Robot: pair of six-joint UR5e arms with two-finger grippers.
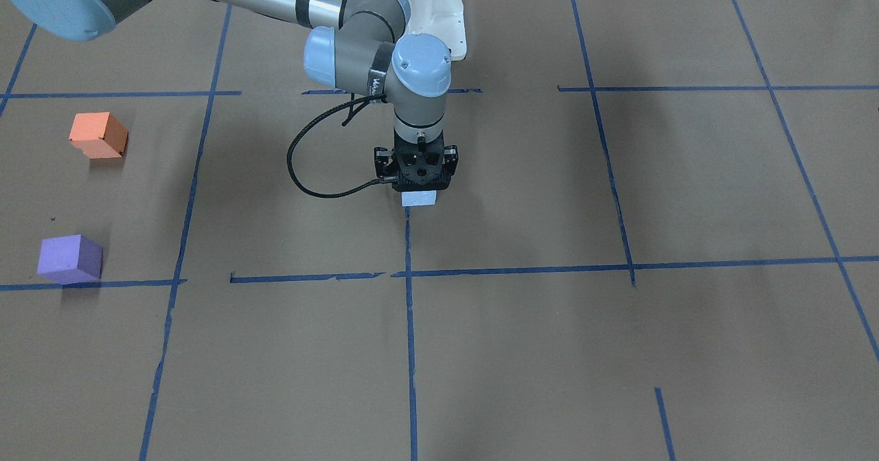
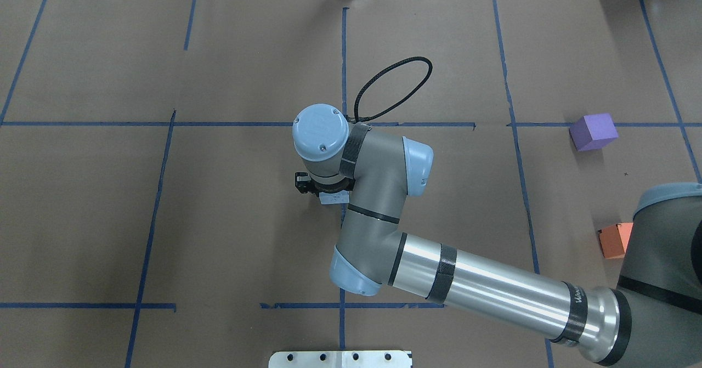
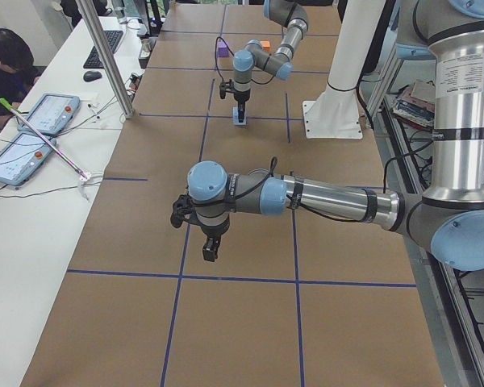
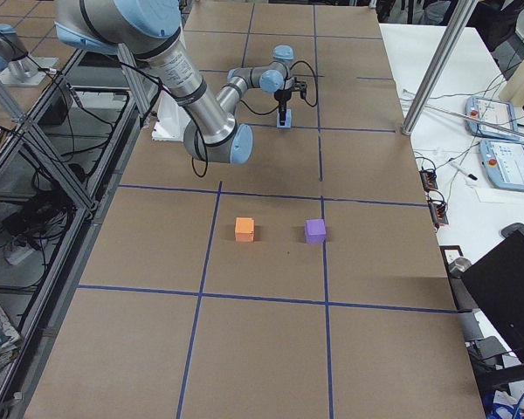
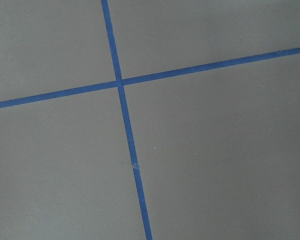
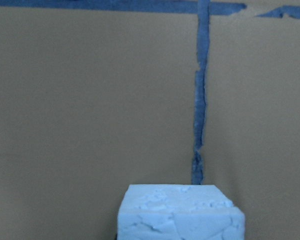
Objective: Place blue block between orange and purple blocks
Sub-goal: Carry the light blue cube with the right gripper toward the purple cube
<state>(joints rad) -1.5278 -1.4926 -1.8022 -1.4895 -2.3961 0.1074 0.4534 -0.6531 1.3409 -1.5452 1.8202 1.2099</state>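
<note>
Your right arm was stretched to the middle of the desk [image 1: 549,351], wrist pointing straight down. Its claw [image 1: 417,185] was closing on the blue block [image 1: 419,198], well apart from the orange block [image 1: 98,135] and purple block [image 1: 69,258]. Your left claw [image 3: 211,246] hung over the desk; I couldn't tell whether it was released or clenched.

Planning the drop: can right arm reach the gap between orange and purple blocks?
Probably yes: only bare table between the right pincer, at the blue block, and the orange block and purple block.

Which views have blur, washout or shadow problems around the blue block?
Right wrist view: blue block cropped at bottom edge, tape behind slightly soft. Front-facing view: block washed near-white, broad soft shadows on table. Left wrist view: flat, even, no glare.
</note>
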